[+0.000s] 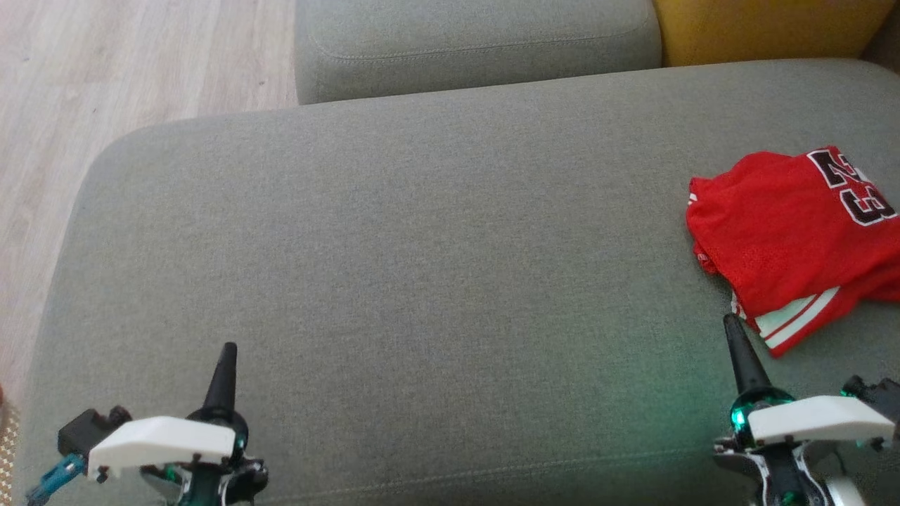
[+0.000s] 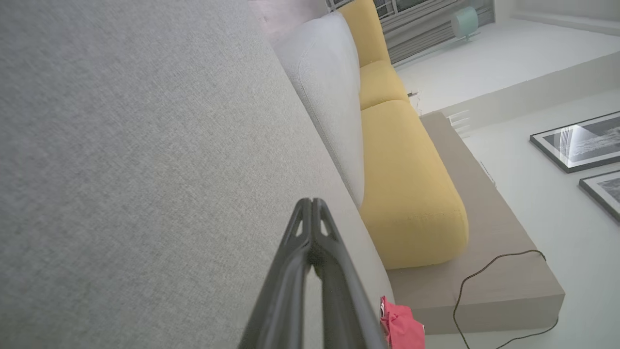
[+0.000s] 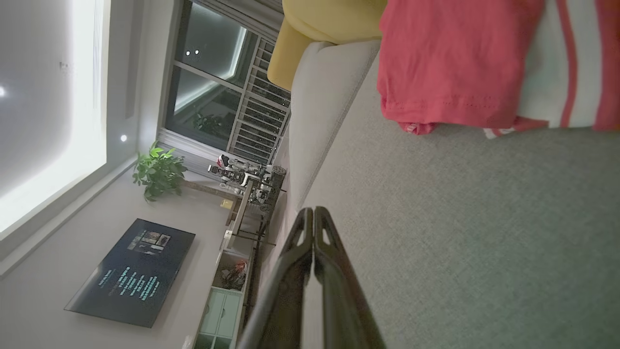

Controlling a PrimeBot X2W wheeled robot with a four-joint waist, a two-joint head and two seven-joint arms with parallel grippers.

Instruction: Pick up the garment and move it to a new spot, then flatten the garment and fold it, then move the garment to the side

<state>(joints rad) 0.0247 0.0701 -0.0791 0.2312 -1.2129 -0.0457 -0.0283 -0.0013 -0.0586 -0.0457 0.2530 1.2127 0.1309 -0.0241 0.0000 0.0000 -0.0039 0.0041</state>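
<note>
In the head view, the garment [image 1: 794, 239] is seen at the right edge of the grey sofa seat [image 1: 394, 267], partly cut off by the frame. It is a red jersey, loosely folded into a rumpled bundle, with black numerals outlined in white on top and a red-and-white striped band at its near corner. The right pincer [image 1: 731, 320] is placed at the lower right, its fingers pressed together into a single point with nothing between them. Its tip is just beside the striped band, and contact cannot be judged. The left pincer [image 1: 228, 349] is placed at the lower left, likewise closed and empty, well apart from the garment.

In the left wrist view, the left pincer [image 2: 312, 201] is shown with its tips meeting above the grey seat. A small red corner of the garment [image 2: 402, 327] is visible near the bottom edge, and a yellow cushion [image 2: 407, 194] lies beyond.

In the right wrist view, the right pincer [image 3: 314, 211] is shown fully closed over bare grey fabric. The garment [image 3: 445, 63] is spread across the top, with a stitched red hem and white stripes.
</note>
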